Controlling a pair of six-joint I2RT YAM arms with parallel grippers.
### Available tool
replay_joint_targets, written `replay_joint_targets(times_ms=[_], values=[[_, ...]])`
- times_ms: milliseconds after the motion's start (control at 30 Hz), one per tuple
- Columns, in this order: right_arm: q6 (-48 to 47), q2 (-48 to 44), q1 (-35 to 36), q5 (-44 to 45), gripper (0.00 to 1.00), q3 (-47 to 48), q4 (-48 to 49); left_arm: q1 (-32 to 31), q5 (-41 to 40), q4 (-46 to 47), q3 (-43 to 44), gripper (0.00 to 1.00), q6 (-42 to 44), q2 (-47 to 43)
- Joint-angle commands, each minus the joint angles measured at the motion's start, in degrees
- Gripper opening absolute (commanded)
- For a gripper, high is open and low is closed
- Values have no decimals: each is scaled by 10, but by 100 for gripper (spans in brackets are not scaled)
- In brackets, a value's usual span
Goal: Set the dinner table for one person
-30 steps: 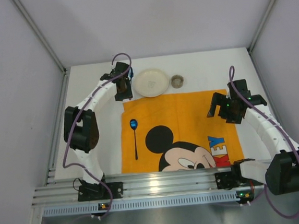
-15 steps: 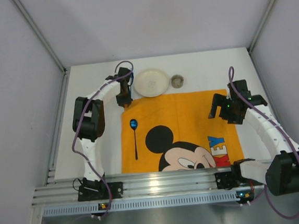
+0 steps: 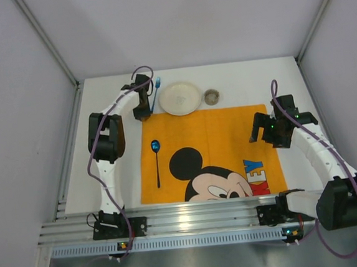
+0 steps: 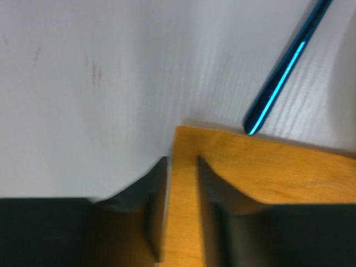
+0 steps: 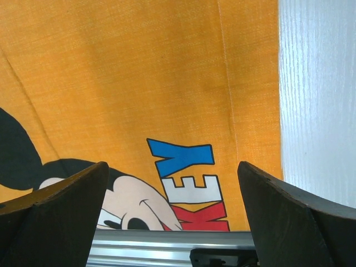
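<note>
Orange mat point(image 4: 278, 167) corner flat beneath slightly open left end effector point(image 4: 182, 167); right end effector point(image 5: 172, 167) wide open above mat.

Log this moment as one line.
left gripper: slightly open, over far-left corner of orange mat | right gripper: open, over mat's right edge | spoon: on mat | plate, cup: on table beyond mat

Top view high, looking down, wrist views close over dinner table point(image 3: 243, 84), sharing orange mat point(image 3: 229, 135)
</note>
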Motion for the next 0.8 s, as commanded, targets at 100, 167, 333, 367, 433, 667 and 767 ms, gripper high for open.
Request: replay_joint_targets(times_ms=[100, 167, 333, 367, 433, 667, 767], values=[[-5, -7, -2, 2, 100, 23, -3, 3, -38, -36, -17, 70, 3, -73], [-4, -9, -2, -1, 100, 19, -2, -6, -38, -30, -63, 73, -4, -111], [-1, -15, -1, -9, 100, 15, 6, -47, -17, -29, -187, 73, -35, -252], [-2, -15, 1, -20, 100, 17, 9, -55, -15, -27, -206, 73, -48, -269], [1, -13, 27, -48, 100, 22, 34, -69, -4, -25, -257, 73, -62, -312], [74, 126, 228, -25, 100, 130, 81, -109, 51, -4, -373, 41, -109, -407], [105, 160, 246, -34, 100, 146, 108, -144, 53, 17, -417, 27, -118, -409]])
